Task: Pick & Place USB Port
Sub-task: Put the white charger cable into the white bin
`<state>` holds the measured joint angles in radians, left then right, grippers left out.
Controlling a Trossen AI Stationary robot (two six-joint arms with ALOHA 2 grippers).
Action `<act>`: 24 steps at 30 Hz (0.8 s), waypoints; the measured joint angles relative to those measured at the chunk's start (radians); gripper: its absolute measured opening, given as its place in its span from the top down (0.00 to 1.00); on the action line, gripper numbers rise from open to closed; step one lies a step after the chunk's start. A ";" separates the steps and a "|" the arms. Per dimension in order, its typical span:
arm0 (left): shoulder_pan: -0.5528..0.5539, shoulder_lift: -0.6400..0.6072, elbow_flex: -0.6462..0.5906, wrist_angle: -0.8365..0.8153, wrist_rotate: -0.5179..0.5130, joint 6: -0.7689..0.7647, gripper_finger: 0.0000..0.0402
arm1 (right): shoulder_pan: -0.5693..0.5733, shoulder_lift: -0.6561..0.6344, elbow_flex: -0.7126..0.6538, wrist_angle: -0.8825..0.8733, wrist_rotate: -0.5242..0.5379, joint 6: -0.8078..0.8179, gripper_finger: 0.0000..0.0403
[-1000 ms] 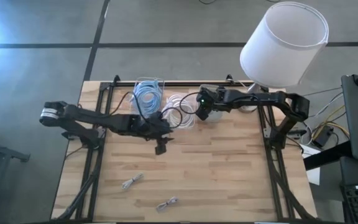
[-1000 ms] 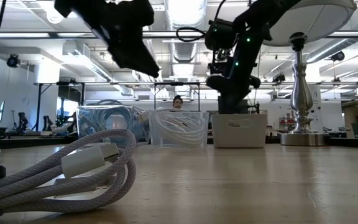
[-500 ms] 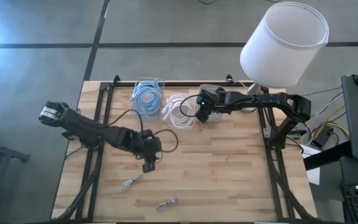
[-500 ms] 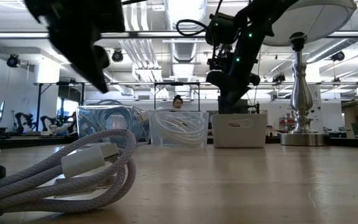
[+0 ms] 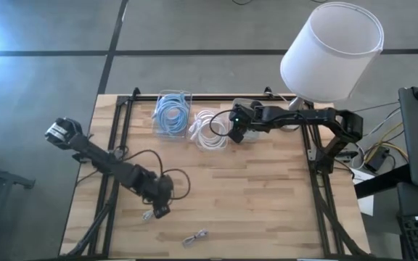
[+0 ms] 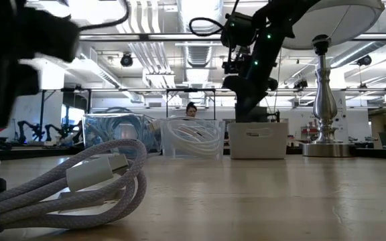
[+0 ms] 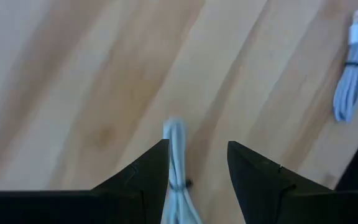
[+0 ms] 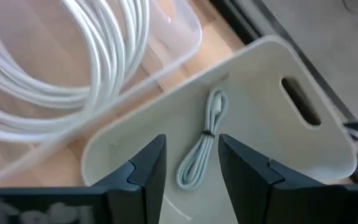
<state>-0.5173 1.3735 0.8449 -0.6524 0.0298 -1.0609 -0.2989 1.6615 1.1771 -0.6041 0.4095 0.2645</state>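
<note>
Two small bundled white USB cables lie flat on the wooden table near its near edge: one [image 5: 149, 214] under my left gripper, the other [image 5: 194, 237] closer to the edge. My left gripper [image 5: 160, 207] hovers low over the first bundle. It is open, and its fingers are still above the bundle [image 7: 176, 163] without touching it. My right gripper [image 5: 235, 129] is open above the white bin [image 5: 247, 109] at the far side. A third bundled cable [image 8: 202, 149] lies on the bin's floor below the right gripper [image 8: 191, 138].
A clear box of blue cable coils [image 5: 171, 112] and a clear box of white cable coils [image 5: 209, 129] stand beside the bin along the far edge. A lamp with a white shade [image 5: 331, 51] stands at the far right corner. A cable bundle [image 6: 66, 187] lies close to the low camera.
My left gripper has swung from beside the far boxes toward the table's near-left, and has come down over the cable bundle there. Its black cord trails behind it in a loop. My right gripper has stayed over the white bin.
</note>
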 joint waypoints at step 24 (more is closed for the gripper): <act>-0.127 0.173 -0.148 0.237 -0.033 -0.281 0.59 | 0.000 0.000 0.110 0.235 -0.004 -0.259 0.64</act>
<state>-0.6445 1.5464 0.6967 -0.4152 -0.0029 -1.3422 -0.2989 1.6615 1.2873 -0.3695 0.4060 0.0051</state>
